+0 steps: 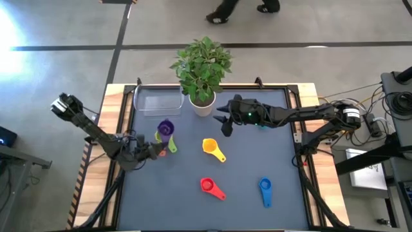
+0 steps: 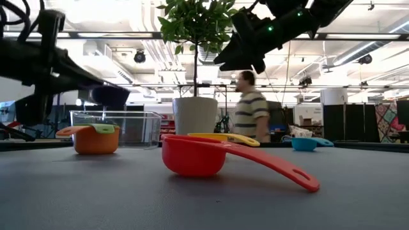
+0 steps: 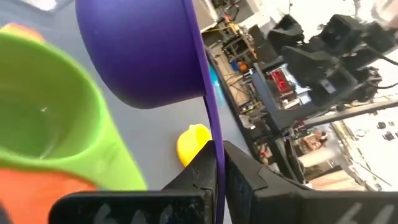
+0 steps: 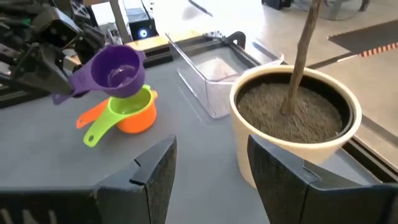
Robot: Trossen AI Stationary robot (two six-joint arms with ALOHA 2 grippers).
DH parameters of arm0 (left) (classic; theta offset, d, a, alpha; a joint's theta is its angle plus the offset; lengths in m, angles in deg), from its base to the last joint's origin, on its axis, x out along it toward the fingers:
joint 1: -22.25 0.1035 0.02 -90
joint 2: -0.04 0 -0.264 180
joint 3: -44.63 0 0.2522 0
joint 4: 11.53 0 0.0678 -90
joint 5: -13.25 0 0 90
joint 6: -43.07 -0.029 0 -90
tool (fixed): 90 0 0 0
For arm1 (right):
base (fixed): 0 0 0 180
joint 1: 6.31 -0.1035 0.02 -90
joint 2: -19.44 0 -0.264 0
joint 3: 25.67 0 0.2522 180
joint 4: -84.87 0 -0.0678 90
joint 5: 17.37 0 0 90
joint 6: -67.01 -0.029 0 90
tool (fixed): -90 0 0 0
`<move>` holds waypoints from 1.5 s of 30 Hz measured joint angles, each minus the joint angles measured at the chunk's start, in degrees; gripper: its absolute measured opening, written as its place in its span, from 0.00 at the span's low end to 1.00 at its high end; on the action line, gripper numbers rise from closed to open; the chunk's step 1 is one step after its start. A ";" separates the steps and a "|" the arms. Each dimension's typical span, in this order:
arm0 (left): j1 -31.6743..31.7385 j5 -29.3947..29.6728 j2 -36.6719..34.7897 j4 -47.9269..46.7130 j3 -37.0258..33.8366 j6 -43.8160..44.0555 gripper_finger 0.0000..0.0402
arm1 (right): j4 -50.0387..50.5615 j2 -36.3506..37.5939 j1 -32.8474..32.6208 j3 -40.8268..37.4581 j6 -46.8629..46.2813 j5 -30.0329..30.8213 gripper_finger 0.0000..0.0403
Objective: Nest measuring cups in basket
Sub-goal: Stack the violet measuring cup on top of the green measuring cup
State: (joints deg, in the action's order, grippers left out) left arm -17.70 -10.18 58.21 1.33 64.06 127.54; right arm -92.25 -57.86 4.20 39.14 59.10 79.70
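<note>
Left gripper (image 3: pixel 214 171) fingers clamped on purple cup's (image 4: pixel 115 71) thin flat handle above nested green-in-orange pair; light, rigid, slippery plastic. Right gripper (image 4: pixel 208 168) fingers apart, empty.

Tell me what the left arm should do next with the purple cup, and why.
Probably lower it into the green cup. The left hand grips the purple cup by its handle, held just above the green cup, which already sits nested in the orange cup. The right hand is open by the plant pot.
</note>
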 joint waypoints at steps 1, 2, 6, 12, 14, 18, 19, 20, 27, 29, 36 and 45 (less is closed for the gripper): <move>-0.02 -0.05 0.05 -1.89 -0.06 2.17 0.00 | -0.03 0.05 -0.02 -0.13 -0.02 0.00 0.46; -0.02 -0.07 0.05 -3.69 -0.14 4.56 0.00 | -0.29 0.05 -0.02 -0.23 -0.04 0.00 0.46; 0.00 -0.36 0.31 -11.41 -0.15 13.64 0.00 | -0.14 -0.08 -0.02 -0.86 -0.30 0.00 0.46; 0.00 -3.18 0.23 -13.76 -0.12 16.58 0.01 | -0.19 -0.06 -0.02 -1.35 -0.43 0.00 0.46; 0.00 -4.33 0.24 -13.90 -0.12 16.16 0.04 | -0.58 -0.06 -0.02 -1.35 -0.43 0.00 0.46; 0.00 -6.13 0.24 -13.81 0.02 14.61 0.13 | -0.73 -0.06 -0.02 -1.35 -0.38 0.00 0.46; 0.00 -6.27 0.24 -13.74 0.04 14.36 0.16 | -0.72 -0.06 -0.02 -1.35 -0.21 0.00 0.46; 0.00 -6.58 0.23 -13.64 0.05 13.93 0.19 | -0.71 -0.06 -0.02 -1.35 -0.15 0.00 0.46; -0.02 -11.09 -1.35 -13.16 0.05 12.17 0.41 | -0.10 -0.06 -0.02 -1.35 -0.08 0.00 0.46; -0.02 -11.59 -2.48 -12.76 0.05 10.61 0.47 | -0.06 -0.04 -0.02 -1.35 -0.06 0.00 0.46; -0.02 -14.36 -9.98 -12.28 0.07 4.70 0.54 | 0.50 -0.04 -0.02 -1.35 -0.02 -0.02 0.46; -0.02 -21.80 -19.03 -19.96 0.12 3.06 0.49 | 1.62 -0.04 -0.02 -1.35 -0.02 -0.02 0.46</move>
State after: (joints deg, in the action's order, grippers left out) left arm -17.72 -31.98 39.18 -18.63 64.17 130.60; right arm -90.63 -57.90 4.17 37.79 59.08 79.68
